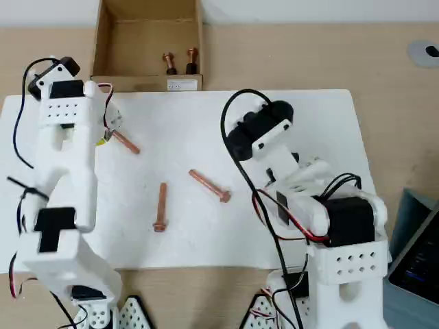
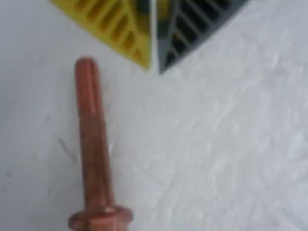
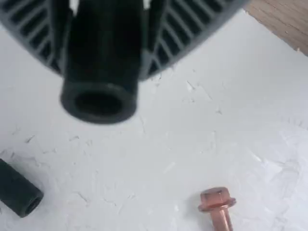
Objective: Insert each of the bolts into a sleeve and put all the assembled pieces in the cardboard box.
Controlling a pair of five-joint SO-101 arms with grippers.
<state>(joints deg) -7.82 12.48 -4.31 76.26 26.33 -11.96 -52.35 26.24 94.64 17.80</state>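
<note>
One sleeve [image 3: 98,91] sits pinched in the right gripper [image 3: 103,43], the left gripper [image 2: 154,65] pressed together beside a bolt [image 2: 94,144].

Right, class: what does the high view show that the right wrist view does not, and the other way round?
Only the high view: the cardboard box holding two assembled pieces, and three loose bolts spread over the mat. Only the right wrist view: a black sleeve, its bore open, gripped in the right tool, and a second sleeve lying loose. Both: the white mat and a copper bolt.
</note>
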